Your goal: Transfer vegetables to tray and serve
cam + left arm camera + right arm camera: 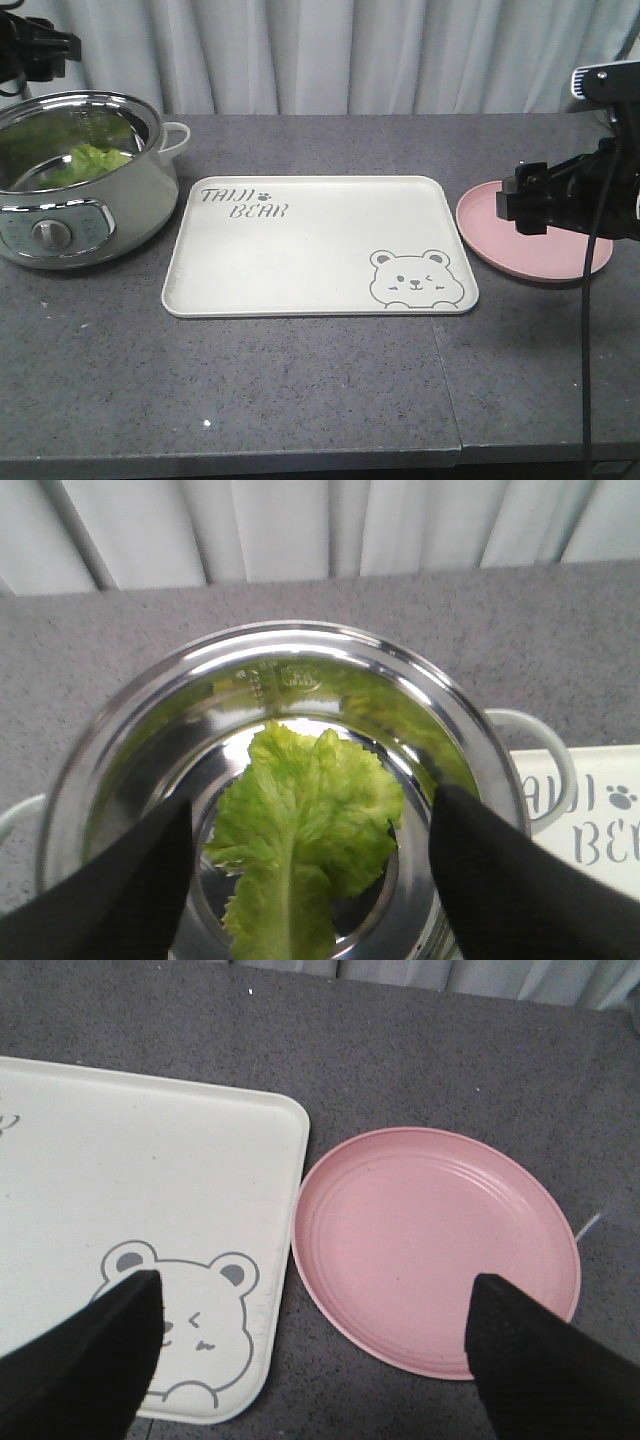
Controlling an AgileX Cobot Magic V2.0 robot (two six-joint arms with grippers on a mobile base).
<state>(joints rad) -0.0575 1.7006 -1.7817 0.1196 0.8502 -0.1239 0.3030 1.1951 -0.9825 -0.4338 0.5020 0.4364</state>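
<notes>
A bright green lettuce leaf (300,820) with a paler rib lies at the bottom of the steel pot (130,740). It shows in the front view (85,160) inside the pot at the far left. My left gripper (310,800) hovers above the pot, open and empty, with the leaf between its black fingers (120,880). The cream tray (320,250) with the bear face is bare in the middle of the table. My right gripper (315,1280) is open and empty, held above the gap between the tray's right edge (285,1160) and the pink plate.
The electric pot (70,220) has a dial on its front and a side handle (175,135) toward the tray. A round pink plate (430,1240) lies right of the tray. Grey curtains hang behind the table. The table's front edge is near the bottom of the front view.
</notes>
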